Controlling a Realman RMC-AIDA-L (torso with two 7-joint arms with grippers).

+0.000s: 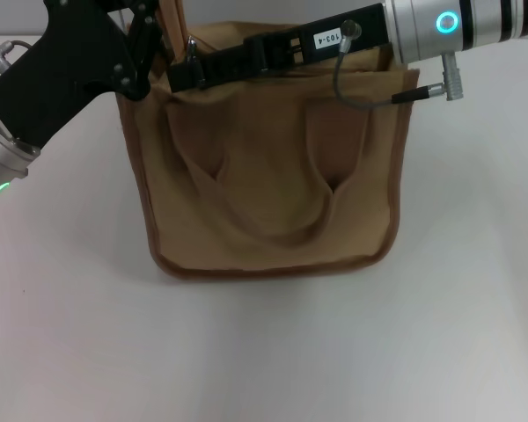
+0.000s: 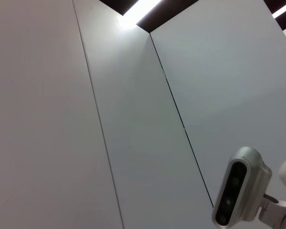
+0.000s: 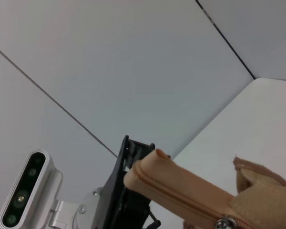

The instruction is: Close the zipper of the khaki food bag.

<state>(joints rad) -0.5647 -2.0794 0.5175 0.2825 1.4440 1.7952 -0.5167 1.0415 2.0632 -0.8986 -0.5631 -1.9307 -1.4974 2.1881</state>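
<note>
The khaki food bag (image 1: 273, 185) stands upright on the white table (image 1: 264, 352), a little left of centre and towards the far side, its front handle (image 1: 268, 207) drooping in a loop against the near face. From the head view the zipper along the top is mostly hidden under the two arms; only a small metal piece shows at the far left corner. The right wrist view gives what the head view lacks — the zipper (image 3: 181, 193) seen close, a tan toothed strip running along a raised fabric end, with a silver metal piece at the picture's lower edge.

The right gripper (image 1: 187, 72) reaches across the bag's top from the right, its tip at the far left corner; whether it is gripping anything cannot be told. The left gripper (image 1: 145, 44) sits at that same far left corner — it is closed on the raised fabric end. The left wrist view shows only wall panels and a camera module (image 2: 239, 193).
</note>
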